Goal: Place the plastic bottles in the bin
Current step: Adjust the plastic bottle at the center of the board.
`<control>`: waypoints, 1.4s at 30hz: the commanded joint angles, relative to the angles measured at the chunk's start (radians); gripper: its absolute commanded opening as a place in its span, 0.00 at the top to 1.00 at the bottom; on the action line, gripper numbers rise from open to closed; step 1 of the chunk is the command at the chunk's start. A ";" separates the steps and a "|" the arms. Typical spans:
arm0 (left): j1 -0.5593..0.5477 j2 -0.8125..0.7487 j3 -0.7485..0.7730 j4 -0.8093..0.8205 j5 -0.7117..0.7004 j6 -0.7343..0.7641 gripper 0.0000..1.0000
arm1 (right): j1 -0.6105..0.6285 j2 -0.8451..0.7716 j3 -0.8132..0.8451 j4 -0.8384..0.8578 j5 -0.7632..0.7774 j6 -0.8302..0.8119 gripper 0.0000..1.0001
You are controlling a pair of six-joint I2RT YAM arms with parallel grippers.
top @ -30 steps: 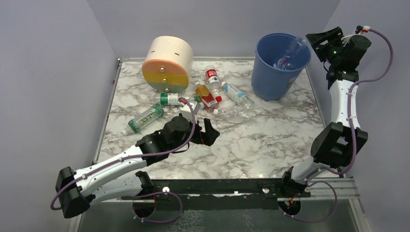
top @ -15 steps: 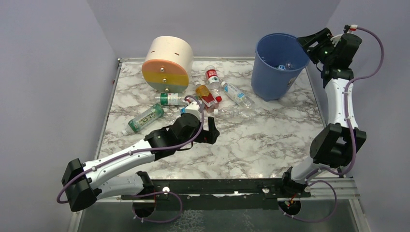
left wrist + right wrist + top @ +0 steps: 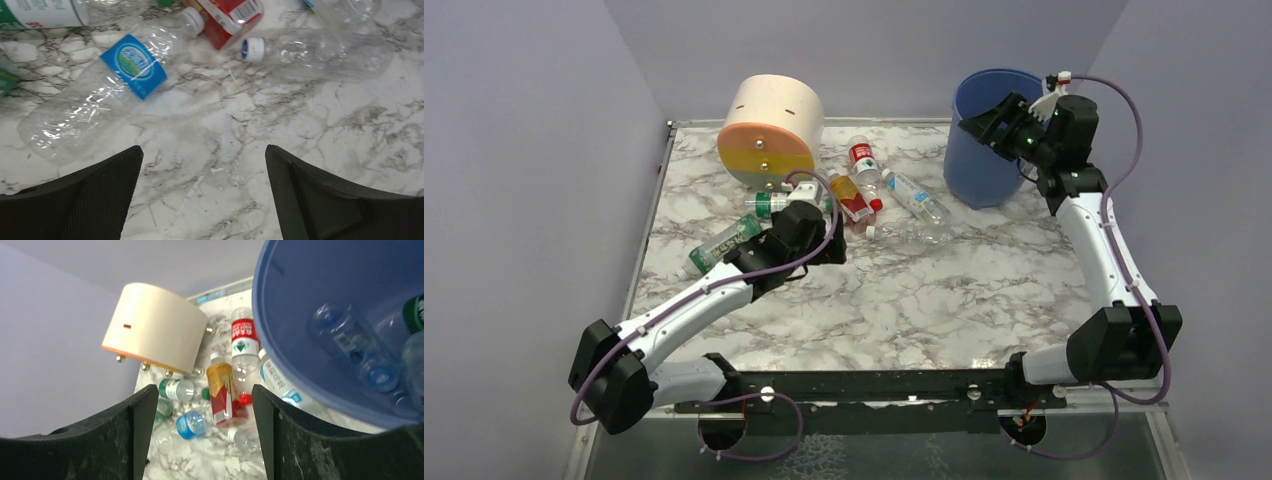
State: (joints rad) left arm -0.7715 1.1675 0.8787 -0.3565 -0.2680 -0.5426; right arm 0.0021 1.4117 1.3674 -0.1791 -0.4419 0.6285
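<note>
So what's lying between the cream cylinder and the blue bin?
Bottles, in the top view: a red-labelled bottle, an orange-tinted bottle and a clear bottle nearest the bin.

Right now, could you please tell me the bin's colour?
The bin is blue, clearest in the right wrist view.

Soft, even overhead light is noted; shadows are faint. Glare is seen on clear bottles (image 3: pixel 75 120). Fingers (image 3: pixel 100 445) along the lower frame are fairly sharp.
</note>
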 commanded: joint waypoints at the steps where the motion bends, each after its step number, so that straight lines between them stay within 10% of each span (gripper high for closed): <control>1: 0.107 0.043 0.033 -0.018 0.046 0.077 0.01 | 0.060 -0.068 -0.079 -0.023 0.007 -0.039 0.28; 42: 0.285 0.412 0.113 0.029 0.024 0.193 0.01 | 0.182 -0.182 -0.336 -0.013 -0.042 -0.071 0.28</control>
State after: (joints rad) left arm -0.4900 1.5787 1.0073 -0.3531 -0.2897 -0.3328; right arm 0.1776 1.2575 1.0508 -0.2039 -0.4603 0.5739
